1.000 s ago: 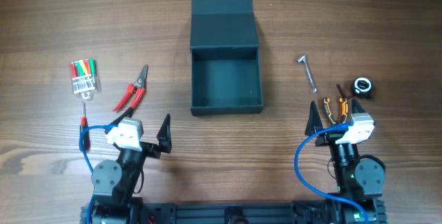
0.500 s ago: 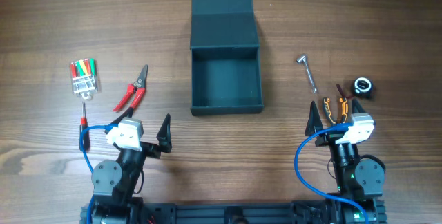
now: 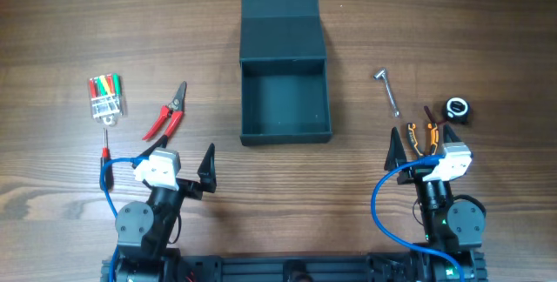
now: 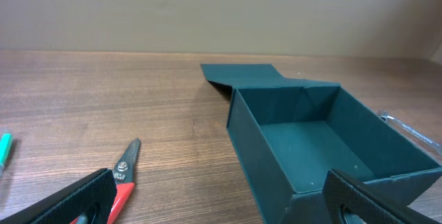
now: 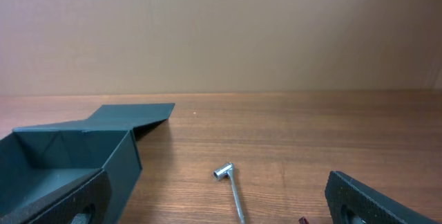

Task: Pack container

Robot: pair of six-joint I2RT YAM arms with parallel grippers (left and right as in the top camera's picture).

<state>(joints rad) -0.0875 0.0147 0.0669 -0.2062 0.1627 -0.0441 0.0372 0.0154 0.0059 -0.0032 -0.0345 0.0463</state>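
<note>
left arm: folded low at the near table edge, left of centre, wrist aimed toward the far side
left gripper (image 3: 185, 148): jaws spread wide, both black fingers splayed out over bare wood
right arm: same folded pose at the near edge, right of centre, blue cable looped beside the base
right gripper (image 3: 423, 130): jaws spread wide, fingertips on either side of the orange-handled pliers (image 3: 422, 136) as seen from overhead; contact cannot be told
container (image 3: 287, 99): centre of table (image 3: 70, 21), between the two arms and farther out; upright, open, bare floor showing
lid flap (image 3: 281, 16): hinged at the far wall, folded back and lying away from the arms
red-handled snips (image 3: 165, 117): left of container, just beyond left gripper, tips pointing to the far side
clear case with coloured bits (image 3: 105, 95): farther left, apart from the snips
red-handled screwdriver (image 3: 104, 143): just below the case, beside the left arm's blue cable
metal L-shaped wrench (image 3: 390, 92): right of container, well apart from it; also in right wrist view ahead of the fingers
small black round item (image 3: 457, 108): far right, near the pliers; type unclear
</note>
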